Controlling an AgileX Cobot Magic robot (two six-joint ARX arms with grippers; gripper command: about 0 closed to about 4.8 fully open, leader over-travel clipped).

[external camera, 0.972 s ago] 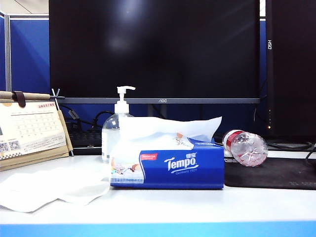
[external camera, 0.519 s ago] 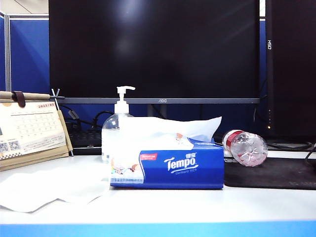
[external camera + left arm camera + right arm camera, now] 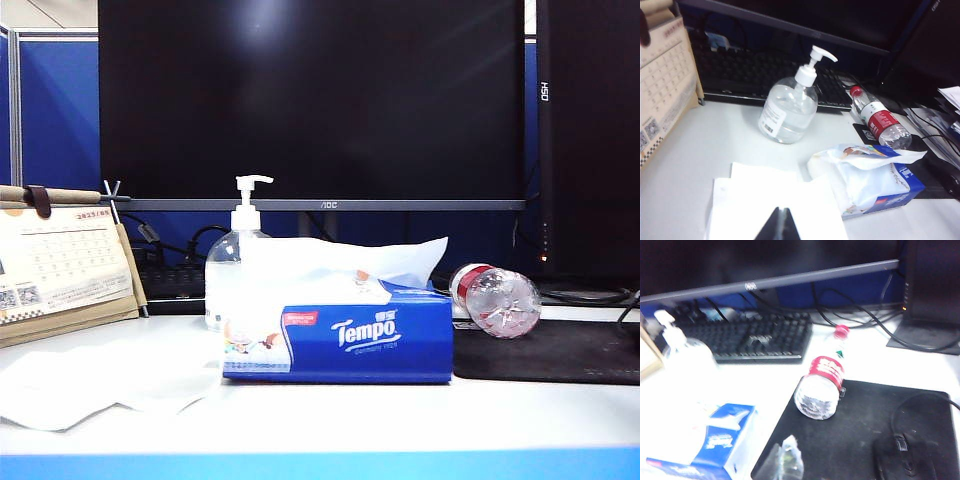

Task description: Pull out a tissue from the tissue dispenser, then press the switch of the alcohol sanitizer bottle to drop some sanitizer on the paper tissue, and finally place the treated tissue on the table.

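Low frontal view; two overhead wrist views

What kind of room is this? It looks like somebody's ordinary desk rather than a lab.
Most likely an office cubicle desk. A large dark monitor stands over a black keyboard, a desk calendar leans at one side, and a mouse sits on a black mat, with blue partition panels behind.

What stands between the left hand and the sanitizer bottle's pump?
Nothing visible. The left hand, shut, hangs over the tissue lying flat on the table; only bare table separates it from the bottle. The tissue pack sits off to the side.
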